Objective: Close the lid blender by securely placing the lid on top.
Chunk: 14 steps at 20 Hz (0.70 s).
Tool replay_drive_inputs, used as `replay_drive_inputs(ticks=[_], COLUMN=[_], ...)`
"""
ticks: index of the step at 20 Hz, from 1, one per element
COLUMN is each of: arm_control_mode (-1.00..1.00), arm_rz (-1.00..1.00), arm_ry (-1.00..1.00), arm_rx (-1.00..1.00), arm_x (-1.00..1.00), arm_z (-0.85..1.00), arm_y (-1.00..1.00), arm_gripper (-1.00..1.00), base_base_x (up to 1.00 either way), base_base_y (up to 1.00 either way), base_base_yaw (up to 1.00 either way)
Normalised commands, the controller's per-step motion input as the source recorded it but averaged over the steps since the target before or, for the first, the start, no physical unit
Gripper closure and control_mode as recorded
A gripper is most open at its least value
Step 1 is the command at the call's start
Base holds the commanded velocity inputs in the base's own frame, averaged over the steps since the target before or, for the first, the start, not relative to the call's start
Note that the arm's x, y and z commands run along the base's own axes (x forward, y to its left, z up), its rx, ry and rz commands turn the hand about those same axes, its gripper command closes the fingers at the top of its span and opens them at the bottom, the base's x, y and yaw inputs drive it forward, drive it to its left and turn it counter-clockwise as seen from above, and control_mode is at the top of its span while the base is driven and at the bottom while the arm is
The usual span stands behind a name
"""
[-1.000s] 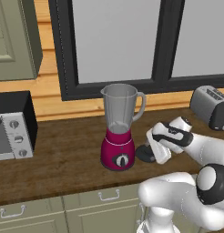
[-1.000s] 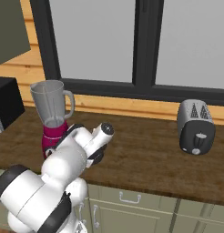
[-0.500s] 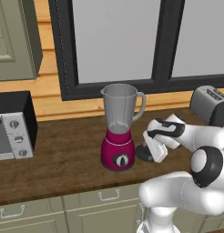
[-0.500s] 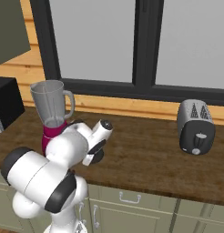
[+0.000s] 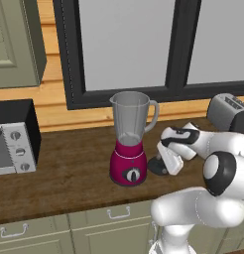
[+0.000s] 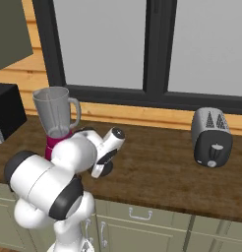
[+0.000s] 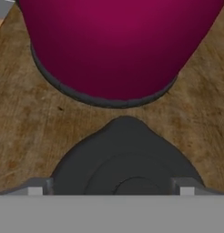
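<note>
The blender [image 5: 129, 144] stands on the wooden counter, a clear grey jar on a magenta base [image 7: 118, 45], with its top uncovered. The black lid [image 5: 154, 166] lies flat on the counter just right of that base, and the base views show it partly hidden under my hand. In the hand view the lid [image 7: 125, 157] sits directly below me with its raised centre knob between my fingertips [image 7: 34, 190]. My gripper [image 7: 111, 189] is open and low over the lid, one finger on each side, not shut on it. From the right base view the gripper [image 6: 100, 170] hangs over the lid [image 6: 107, 170].
A silver toaster [image 6: 211, 138] stands to the right on the counter [image 6: 162, 172]. A black and silver microwave [image 5: 12, 139] sits at the left. Dark window frames run along the wall behind, and cabinet drawers lie below the counter edge.
My hand has risen slightly and moved a little closer to the blender base, over the lid. The lid and blender have not moved.
</note>
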Motion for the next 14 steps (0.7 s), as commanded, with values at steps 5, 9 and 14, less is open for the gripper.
replay_drive_inputs(ticks=[5,9,14], arm_control_mode=[-1.00,-1.00,-1.00], arm_rz=[0.00,0.00,0.00], arm_ry=[0.00,0.00,0.01], arm_rx=[0.00,0.00,-0.04], arm_x=[0.27,0.26,0.11], arm_z=[-0.15,-0.31,-0.54], arm_y=[-0.10,0.00,0.00], arm_gripper=[-1.00,-1.00,1.00], base_base_x=[0.00,0.00,0.00], base_base_y=[0.00,0.00,0.00], base_base_yaw=[0.00,0.00,0.00])
